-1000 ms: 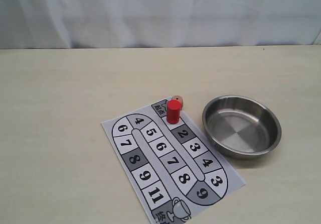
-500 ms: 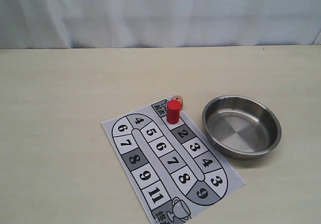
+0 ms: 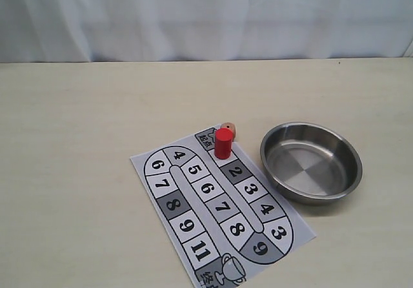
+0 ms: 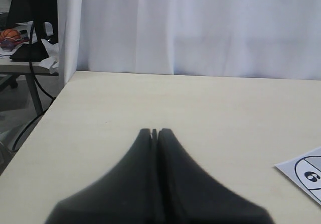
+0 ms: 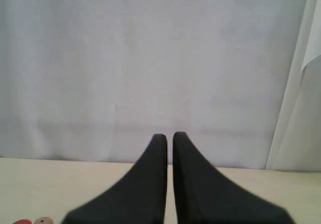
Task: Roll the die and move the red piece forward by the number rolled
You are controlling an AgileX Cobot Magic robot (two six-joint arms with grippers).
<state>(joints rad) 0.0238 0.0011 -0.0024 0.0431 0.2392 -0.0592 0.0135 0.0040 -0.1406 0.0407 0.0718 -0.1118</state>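
The red piece (image 3: 223, 143) stands upright on the first square of the printed number board (image 3: 169, 201), just past the start mark. Right behind it, off the paper, the beige die (image 3: 230, 129) lies on the table, partly hidden by the piece. Neither gripper shows in the exterior view. In the left wrist view my left gripper (image 4: 155, 131) is shut on nothing above bare table, with a corner of the board (image 4: 307, 176) off to one side. My right gripper (image 5: 169, 136) is shut and empty; the red piece (image 5: 21, 222) and the die (image 5: 44, 220) just peek in at the frame's edge.
A round steel bowl (image 3: 310, 196) with nothing in it sits right of the board. The pale table (image 3: 84, 139) ends at a white curtain behind. The left wrist view shows the table's side edge, with cables and clutter beyond it.
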